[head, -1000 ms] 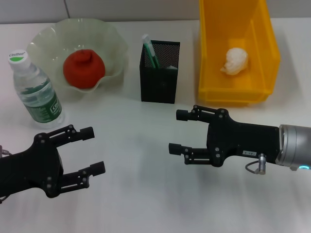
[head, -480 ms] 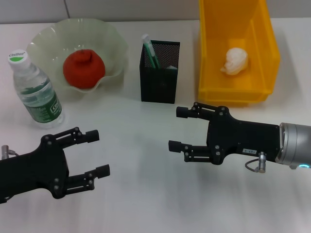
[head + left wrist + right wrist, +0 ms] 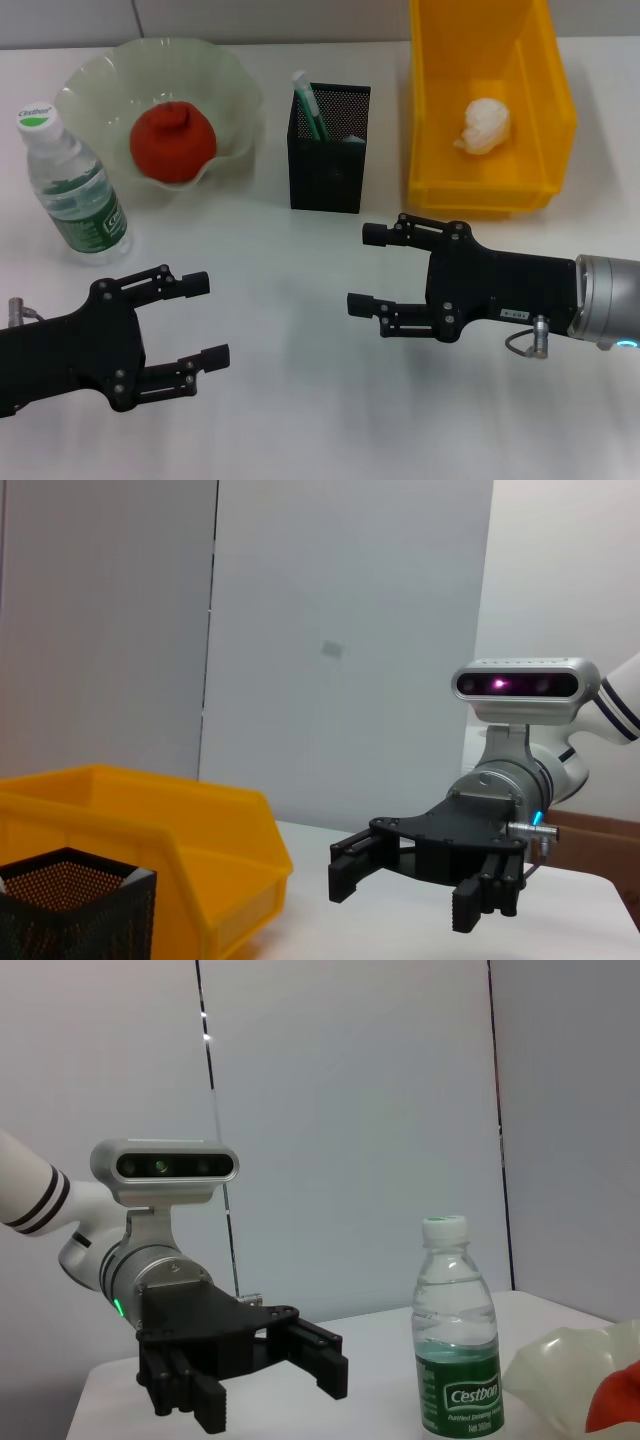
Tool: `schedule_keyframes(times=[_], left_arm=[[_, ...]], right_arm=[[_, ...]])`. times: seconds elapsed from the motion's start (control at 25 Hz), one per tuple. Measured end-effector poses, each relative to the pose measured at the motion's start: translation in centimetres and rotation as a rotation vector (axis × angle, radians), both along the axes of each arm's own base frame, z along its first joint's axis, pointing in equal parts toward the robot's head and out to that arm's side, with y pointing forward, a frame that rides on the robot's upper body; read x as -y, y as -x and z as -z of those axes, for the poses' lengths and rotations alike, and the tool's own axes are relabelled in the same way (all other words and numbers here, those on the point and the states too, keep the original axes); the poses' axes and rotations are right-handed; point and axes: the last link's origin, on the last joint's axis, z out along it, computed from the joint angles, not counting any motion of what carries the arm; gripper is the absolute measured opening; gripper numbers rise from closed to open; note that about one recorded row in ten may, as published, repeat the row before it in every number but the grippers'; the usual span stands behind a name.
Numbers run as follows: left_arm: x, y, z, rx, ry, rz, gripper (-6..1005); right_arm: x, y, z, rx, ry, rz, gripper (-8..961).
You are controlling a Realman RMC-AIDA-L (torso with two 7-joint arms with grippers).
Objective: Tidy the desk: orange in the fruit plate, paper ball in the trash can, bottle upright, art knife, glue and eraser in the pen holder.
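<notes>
Left gripper (image 3: 205, 318) nearer — orange (image 3: 172, 141) in fruit plate (image 3: 90, 80)

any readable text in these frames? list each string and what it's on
"Cestbon": on the green label of the bottle, right wrist view.
Head view, bottle cap: green logo, too small to read.
Head view, bottle label: white print, too blurred to read.
Small white sticker on the right hand: unreadable.
Nothing readable on the trash can, pen holder or fruit plate.

Lab bench, white table (image 3: 300, 270), blank walls
</notes>
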Motion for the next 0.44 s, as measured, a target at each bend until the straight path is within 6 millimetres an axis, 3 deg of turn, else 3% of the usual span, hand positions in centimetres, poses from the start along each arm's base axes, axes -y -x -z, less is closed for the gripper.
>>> schedule_keyframes(times=[0.44], left_arm=[[-0.25, -0.22, 0.09, -0.006, 0.014, 0.011, 769]], right_arm=[[0.11, -0.12, 0.02, 0.005, 0.008, 0.001, 795]])
